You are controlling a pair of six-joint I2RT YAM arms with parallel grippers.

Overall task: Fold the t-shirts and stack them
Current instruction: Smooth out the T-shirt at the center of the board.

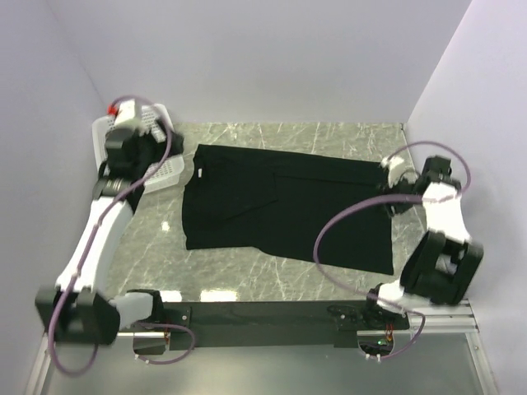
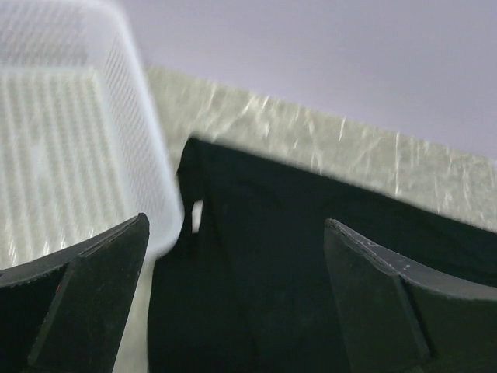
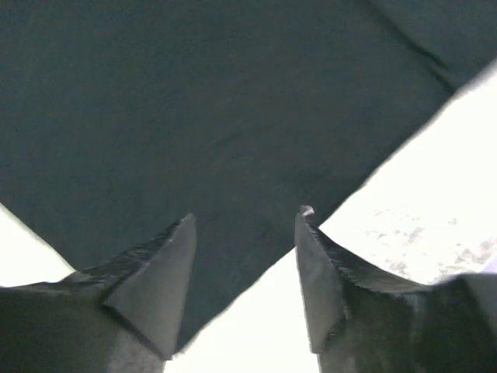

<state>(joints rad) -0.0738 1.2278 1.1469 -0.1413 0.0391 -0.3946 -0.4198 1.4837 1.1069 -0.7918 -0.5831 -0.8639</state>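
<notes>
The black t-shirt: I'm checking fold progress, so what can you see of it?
The black t-shirt is soft-looking matte fabric, lying flat on the marble table, with creases across it and a small white tag at its left end, which lies beside the white basket. The left pincer and right pincer stand open near its ends.

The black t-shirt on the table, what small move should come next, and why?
Probably lower the right gripper and close its fingers on the t-shirt's right end, to begin a fold toward the left. The t-shirt lies flat across the table; the right gripper and the left gripper are open and empty, and the right fingers hang over that edge.
</notes>
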